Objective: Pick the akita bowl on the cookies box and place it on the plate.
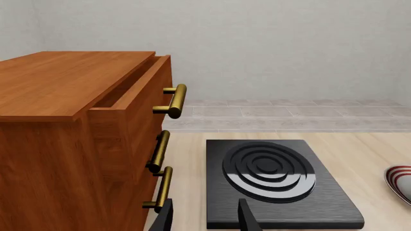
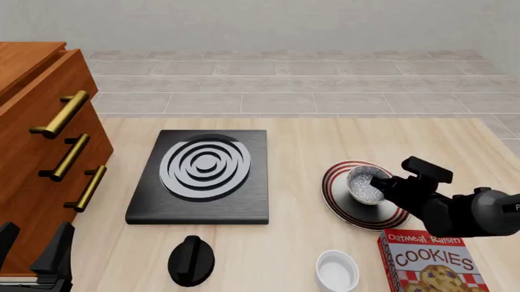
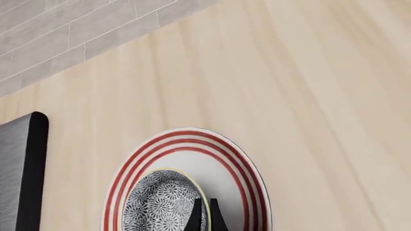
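Observation:
The speckled black-and-white akita bowl (image 2: 367,184) is over the red-ringed white plate (image 2: 382,216), right of the table's middle. My right gripper (image 2: 382,184) is shut on the bowl's rim. In the right wrist view its fingers (image 3: 205,217) pinch the bowl (image 3: 159,202) edge inside the plate (image 3: 226,161). I cannot tell whether the bowl touches the plate. The red cookies box (image 2: 430,263) lies at the front right with nothing on it. My left gripper (image 2: 33,252) stands open at the front left, and in its own wrist view the left gripper (image 1: 205,219) holds nothing.
A black square stove (image 2: 203,173) with white rings lies left of the plate. A wooden drawer cabinet (image 2: 41,152) with brass handles stands at the far left, its top drawer slightly out. A black knob (image 2: 191,260) and a white ramekin (image 2: 337,269) sit near the front edge.

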{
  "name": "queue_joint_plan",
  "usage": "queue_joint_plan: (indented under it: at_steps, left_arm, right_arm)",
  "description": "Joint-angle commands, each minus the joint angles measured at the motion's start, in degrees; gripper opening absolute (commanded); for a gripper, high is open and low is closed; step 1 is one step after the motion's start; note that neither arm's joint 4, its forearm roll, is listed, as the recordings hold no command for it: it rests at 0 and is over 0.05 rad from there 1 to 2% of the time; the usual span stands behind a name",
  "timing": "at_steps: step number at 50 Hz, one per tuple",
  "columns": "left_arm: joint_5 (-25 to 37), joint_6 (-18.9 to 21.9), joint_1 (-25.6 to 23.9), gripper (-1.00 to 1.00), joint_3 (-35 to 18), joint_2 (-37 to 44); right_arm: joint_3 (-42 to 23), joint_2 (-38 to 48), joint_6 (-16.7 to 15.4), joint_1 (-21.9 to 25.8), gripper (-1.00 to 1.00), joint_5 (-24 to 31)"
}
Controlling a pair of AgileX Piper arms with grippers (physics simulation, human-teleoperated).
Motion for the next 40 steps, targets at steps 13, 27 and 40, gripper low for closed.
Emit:
queue_joint_plan:
  at_steps: [13, 27, 40]
  left_arm:
    - [0.0, 0.0, 0.0, 1.00, 0.0, 0.0]
    - [0.0, 0.0, 0.0, 1.00, 0.0, 0.0]
    - [0.0, 0.0, 0.0, 1.00, 0.0, 0.0]
  right_arm:
    - [1.1, 1.0, 2.8, 1.2, -1.00, -2.5]
    - [1.4, 0.5, 3.3, 1.3, 1.00, -2.2]
    - [1.5, -1.4, 3.1, 1.0, 1.00, -1.3]
